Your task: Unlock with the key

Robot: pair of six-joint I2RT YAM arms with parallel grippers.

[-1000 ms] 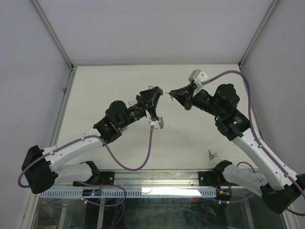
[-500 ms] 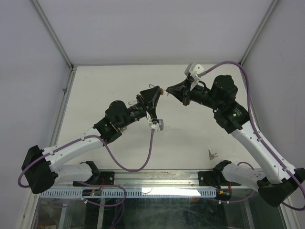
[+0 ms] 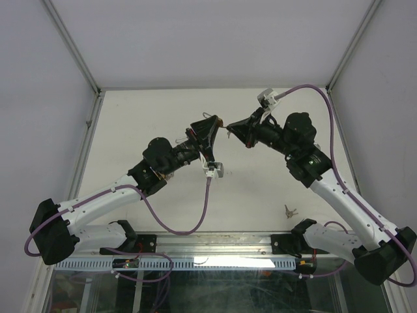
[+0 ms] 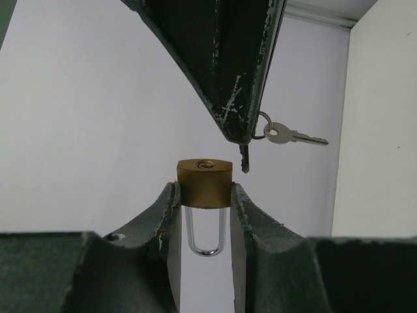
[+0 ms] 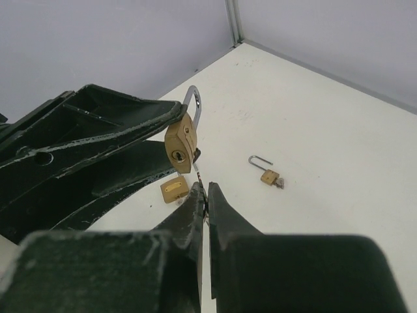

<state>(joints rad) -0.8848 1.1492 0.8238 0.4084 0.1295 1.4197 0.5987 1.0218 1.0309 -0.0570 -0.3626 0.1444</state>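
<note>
Mid-air: left fingers point(image 4: 163, 235) clamp padlock point(image 4: 204, 182); right fingers point(image 5: 225, 215) pinch key point(image 4: 244, 158), seemingly; loose padlock point(image 5: 269, 175) right-wrist-visible, partly top-visible.

The top camera is looking down on the bench point(image 3: 130, 117) from 6 o'clock; both wrist cameras are framing the same padlock point(image 4: 204, 182) closely.

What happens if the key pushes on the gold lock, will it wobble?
Probably very little: the left end effector clamps the gold lock on both narrow sides. It looks like solid brass, so likely stiff and heavy for its size. Its smooth metal might slip or twist if the key pushes off-centre.
</note>
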